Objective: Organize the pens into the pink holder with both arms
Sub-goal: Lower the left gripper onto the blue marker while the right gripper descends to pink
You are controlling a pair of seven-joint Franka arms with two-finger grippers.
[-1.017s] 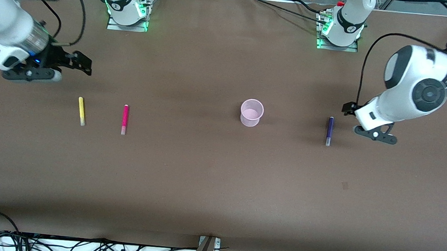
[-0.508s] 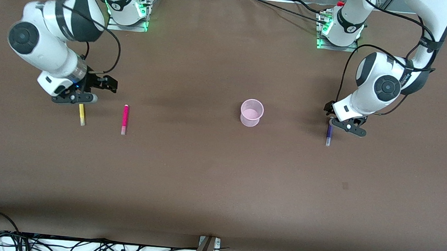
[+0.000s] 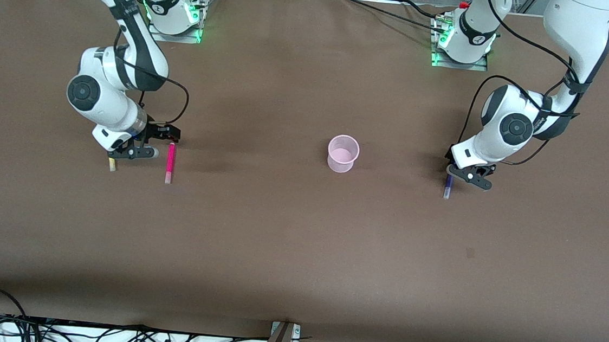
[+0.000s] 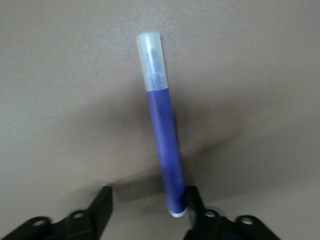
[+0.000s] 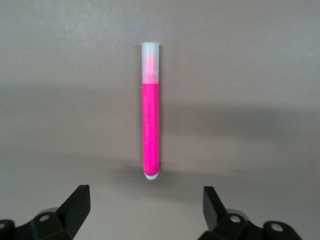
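In the front view, the brown table [image 3: 299, 236] is seen from above, and the pink holder [image 3: 343, 153] is seen standing upright near the middle of it, well apart from both grippers. The right gripper [image 3: 161, 139] is seen low over the table, toward the right arm's end, with the magenta pen [image 3: 170, 163] lying just beside it. The yellow pen [image 3: 112, 164] is mostly hidden under the right arm, and only its pale end is seen. The left gripper [image 3: 459, 169] is seen low over the dark purple pen [image 3: 448, 187], toward the left arm's end of the table. How wide the jaws are cannot be told from this view. In the left wrist view, the left gripper [image 4: 145, 205] is seen with its jaws open, and nothing is held. The dark purple pen [image 4: 162, 130] is seen lying flat, with one end between the jaws and close to one finger [image 4: 194, 202]; the clear cap end is pointed away. In the right wrist view, the right gripper [image 5: 145, 205] is seen with its jaws open wide, and nothing is held. The magenta pen [image 5: 151, 131] is seen lying flat in line with the gap, just ahead of the fingertips [image 5: 80, 200], not yet between them.
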